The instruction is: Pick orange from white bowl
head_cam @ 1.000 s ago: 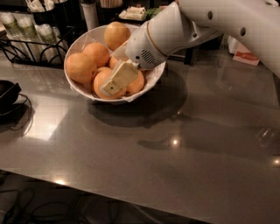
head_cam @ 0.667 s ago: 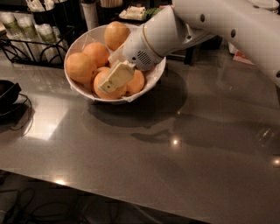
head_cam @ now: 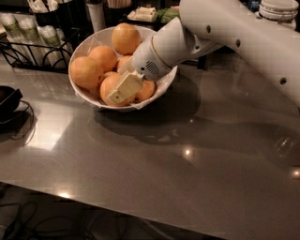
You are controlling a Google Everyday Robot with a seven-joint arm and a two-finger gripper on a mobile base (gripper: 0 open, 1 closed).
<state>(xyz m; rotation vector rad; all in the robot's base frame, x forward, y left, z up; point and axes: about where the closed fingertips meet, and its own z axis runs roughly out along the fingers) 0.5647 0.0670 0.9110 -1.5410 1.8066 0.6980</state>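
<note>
The white bowl (head_cam: 83,48), lined with crinkled white paper, stands on the grey table (head_cam: 187,168) at the back left. It holds several oranges: one on top at the back (head_cam: 125,37), one at the left (head_cam: 86,71), and one at the front (head_cam: 107,84). My gripper (head_cam: 123,89) reaches into the bowl from the right. Its cream tip lies over the front orange, between it and another orange (head_cam: 147,91) at the right. The white arm (head_cam: 225,33) hides the bowl's right rim.
A black wire rack (head_cam: 33,51) with stacked cups stands behind the bowl at the left. A black object (head_cam: 7,101) with a cable lies at the left table edge. A white jar (head_cam: 280,10) stands at the back right. The table's front edge runs along the bottom.
My gripper has shifted slightly left and lower into the bowl, over the front orange. The oranges and the bowl have not moved.
</note>
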